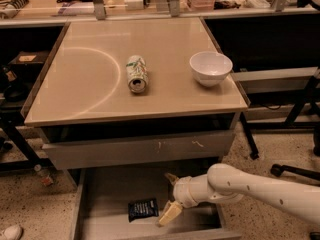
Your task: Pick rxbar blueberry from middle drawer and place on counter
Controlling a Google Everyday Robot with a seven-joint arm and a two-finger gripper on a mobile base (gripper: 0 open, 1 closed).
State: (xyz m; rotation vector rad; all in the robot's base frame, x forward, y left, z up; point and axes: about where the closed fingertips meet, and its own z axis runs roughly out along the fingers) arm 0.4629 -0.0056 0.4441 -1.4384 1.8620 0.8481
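Observation:
The rxbar blueberry [143,208] is a small dark wrapper lying flat on the grey floor of the open middle drawer [102,196], near its front. My gripper [170,197] reaches into the drawer from the right on a white arm. Its two cream fingers are spread apart, one at the back and one at the front, just right of the bar and holding nothing. The front fingertip [169,213] sits close to the bar's right edge. The beige counter [90,69] with its white arc mark lies above.
A green-white drink can [136,73] lies on its side mid-counter. A white bowl [210,68] stands at the counter's right. A grey drawer front [135,149] with white scratches is above the open drawer. Cluttered shelves run behind; chair legs at right.

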